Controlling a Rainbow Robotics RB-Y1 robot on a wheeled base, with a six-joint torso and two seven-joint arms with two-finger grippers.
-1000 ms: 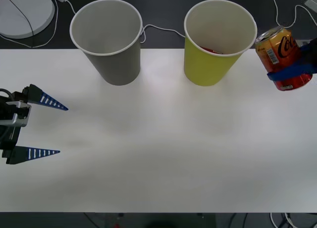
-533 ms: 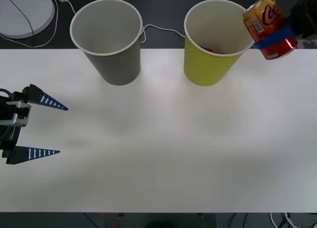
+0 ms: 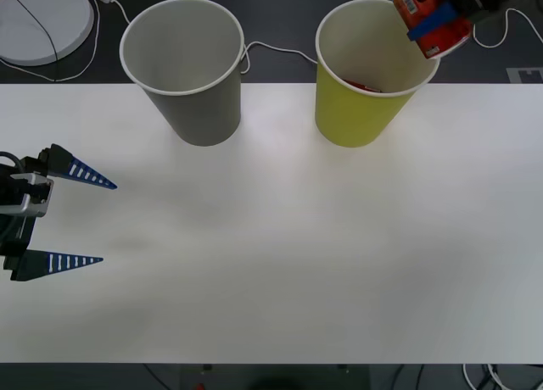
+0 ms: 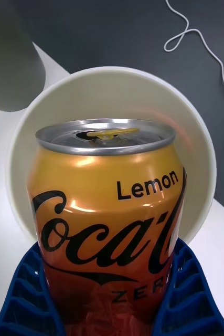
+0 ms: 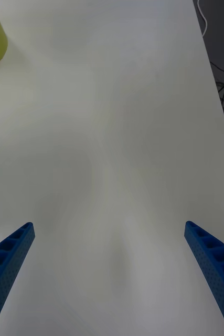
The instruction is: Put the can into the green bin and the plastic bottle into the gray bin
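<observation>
The can [image 3: 428, 15] is sitting cut off at the front view's top edge, tilted above the green bin's [image 3: 361, 110] right rim, with the right gripper [image 4: 112, 304] pinching it. Something red, perhaps, is lying inside. The left gripper [image 3: 81, 220] is resting spread at the table's [image 3: 280, 254] left

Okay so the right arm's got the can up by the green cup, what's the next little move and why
Probably shift the right gripper slightly further over the green bin, then open. The can hangs clamped above the bin's far right rim, not yet centred over its opening.
</observation>
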